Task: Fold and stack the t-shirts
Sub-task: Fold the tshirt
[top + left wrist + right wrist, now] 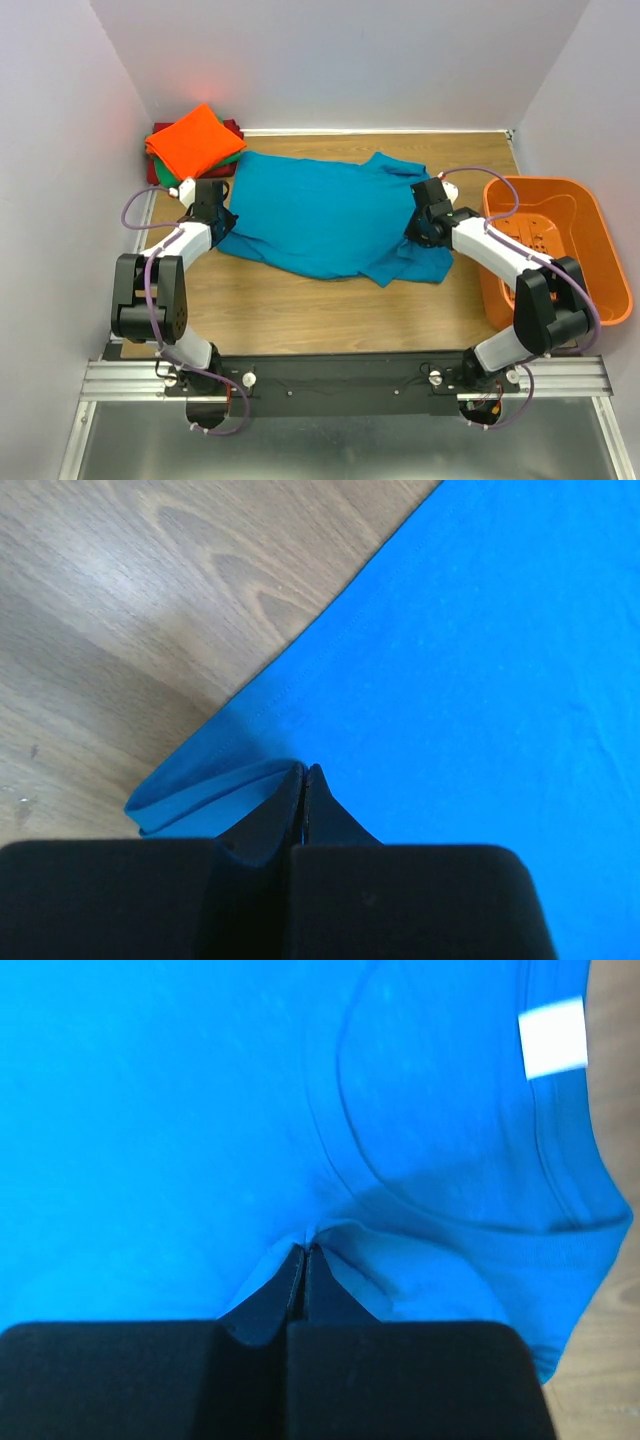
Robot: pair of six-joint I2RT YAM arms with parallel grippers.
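Pinching the teal-blue t-shirt (320,215) at opposite ends, both grippers sit clamped on cloth: the left gripper (305,778) on a doubled hem, the right gripper (303,1256) on a pucker near the collar. The shirt lies spread between them. The folded orange t-shirt (195,140) lies just beyond the left gripper.

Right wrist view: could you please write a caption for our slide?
Right gripper shut on a pinch of the teal shirt beside its collar, white label showing.

Bright, even overhead light — soft shadows, pale glare on the table (130,590)
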